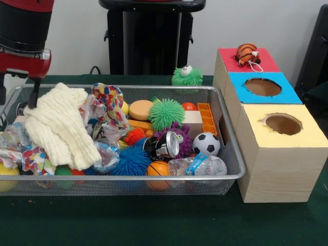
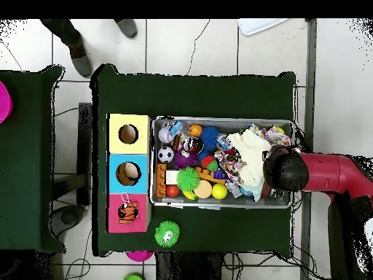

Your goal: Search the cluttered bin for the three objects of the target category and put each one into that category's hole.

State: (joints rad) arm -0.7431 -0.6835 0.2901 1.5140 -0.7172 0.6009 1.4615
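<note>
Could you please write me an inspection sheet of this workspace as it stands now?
Surface: dark green table.
Job's things: wire mesh bin packed full; beside it three boxes, yellow box and blue box with open holes, red box with a tiger-striped toy on top.
Clutter: cream cloth, green spiky ball, soccer ball, blue spiky ball; another green spiky toy behind the bin.
Tool: tool over the bin's cloth end; jaws open.
Cables: wires on the floor.
Surroundings: a person's feet, tiled floor.
</note>
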